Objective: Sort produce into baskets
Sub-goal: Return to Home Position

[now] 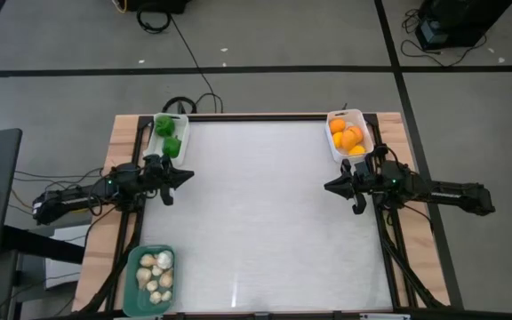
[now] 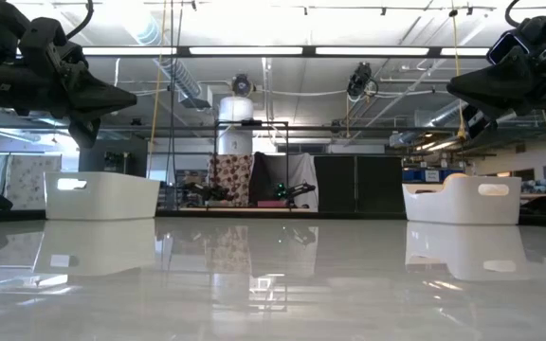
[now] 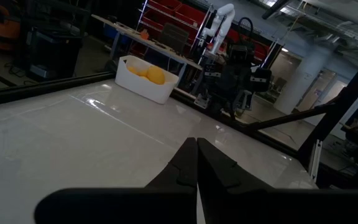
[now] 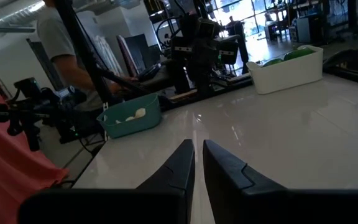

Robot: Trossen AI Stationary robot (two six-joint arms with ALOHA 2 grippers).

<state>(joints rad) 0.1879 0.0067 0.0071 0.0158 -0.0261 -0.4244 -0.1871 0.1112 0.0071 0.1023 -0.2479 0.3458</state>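
The white table [image 1: 265, 231] lay bare across its whole middle. The left arm [image 1: 78, 197] reached in over the left edge and the right arm [image 1: 443, 189] over the right edge, both held above the surface and pointing at each other across the width.

The left gripper [image 1: 185, 176] hung just inside the left edge. Its fingers were pressed together with nothing between them. The right gripper [image 1: 330, 187] hung just inside the right edge, its jaws drawn in to a bare sliver of a gap and likewise empty.

Beyond the table a person in a grey top [image 4: 61, 37] stood among the equipment.

The teal bin [image 1: 132, 267] sat at the near-left corner, taking the low camera's side as near, with the whitish garlic pieces [image 1: 157, 274] heaped in it. One white bin [image 1: 157, 140] stood at the far-left corner holding the green peppers [image 1: 167, 125]. The other white bin [image 1: 333, 149] stood at the far-right corner holding the orange and yellow fruits [image 1: 348, 136].
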